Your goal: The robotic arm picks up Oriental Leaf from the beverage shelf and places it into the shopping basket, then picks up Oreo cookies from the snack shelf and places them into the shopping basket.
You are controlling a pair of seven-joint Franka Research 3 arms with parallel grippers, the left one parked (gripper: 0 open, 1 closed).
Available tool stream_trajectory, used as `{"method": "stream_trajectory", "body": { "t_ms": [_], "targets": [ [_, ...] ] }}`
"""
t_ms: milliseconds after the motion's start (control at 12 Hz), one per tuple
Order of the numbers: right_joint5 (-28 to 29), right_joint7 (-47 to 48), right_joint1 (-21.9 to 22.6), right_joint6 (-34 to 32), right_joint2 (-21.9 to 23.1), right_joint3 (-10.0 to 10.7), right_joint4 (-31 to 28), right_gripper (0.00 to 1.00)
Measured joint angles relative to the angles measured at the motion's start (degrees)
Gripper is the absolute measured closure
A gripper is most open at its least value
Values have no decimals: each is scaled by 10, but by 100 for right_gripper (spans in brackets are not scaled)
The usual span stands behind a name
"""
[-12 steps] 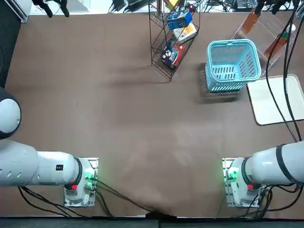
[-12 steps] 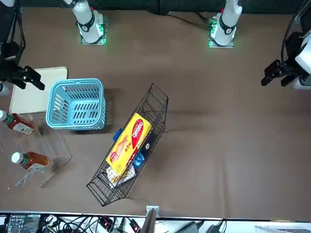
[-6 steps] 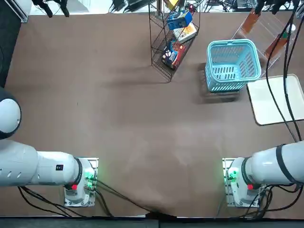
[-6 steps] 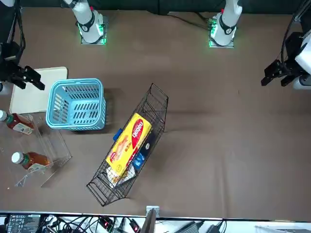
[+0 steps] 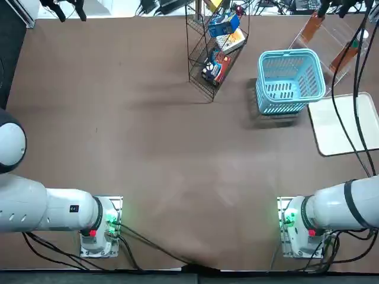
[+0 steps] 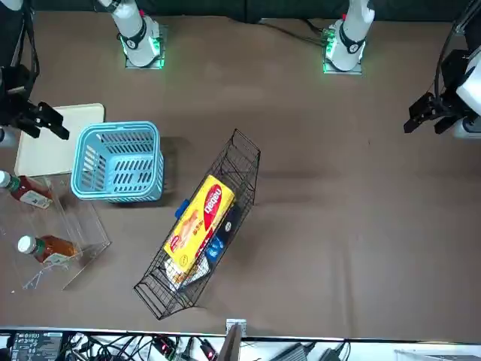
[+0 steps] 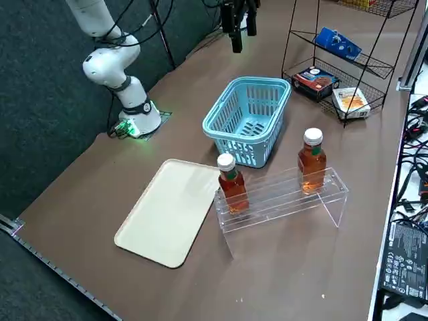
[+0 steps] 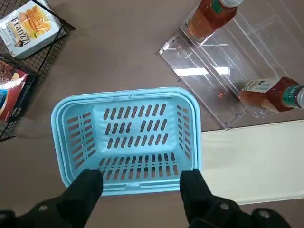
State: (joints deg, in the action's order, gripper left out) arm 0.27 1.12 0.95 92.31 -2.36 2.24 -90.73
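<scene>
"Bottles of brown tea, two of them: one at one o'clock on the beverage shelf, one at ten, as the right side view shows it. Which one is Oriental Leaf?"

"I can't tell. Both have white caps, and the words are too small to read."

"Has anything moved in the last second?"

"Not that I can see. The top and front views look the same as before. Both jobs are left to do, and I think the tea comes first."

"Where does it go?"

"Into the shopping basket. From there, in the side view, the clear shelf is at five o'clock and the flat tray at seven, all on the brown surface."

"And the Oreo cookies?"

"On the snack shelf, at two o'clock from the basket. The front view hides most of that blue pack under a yellow pack."

"What about the right gripper?"

"Its jaws are wide apart with nothing in them. The wrist view shows them over the basket's edge, but I can't tell how high."

"What else is hard to see?"

"The robotic arm runs off the top view at three o'clock. Black cables there cross over the clear shelf."
</scene>
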Motion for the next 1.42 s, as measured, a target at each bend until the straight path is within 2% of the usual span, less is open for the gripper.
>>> {"method": "stream_trajectory", "body": {
  "t_ms": [1000,1167,1417],
  "targets": [
    [-4,-14,-6,0,-2,4,-1,0],
    [-5,-44,-22,0,-4,6,-1,0],
    [-13,-167,-70,15,-17,9,-1,0]
  ]
}}
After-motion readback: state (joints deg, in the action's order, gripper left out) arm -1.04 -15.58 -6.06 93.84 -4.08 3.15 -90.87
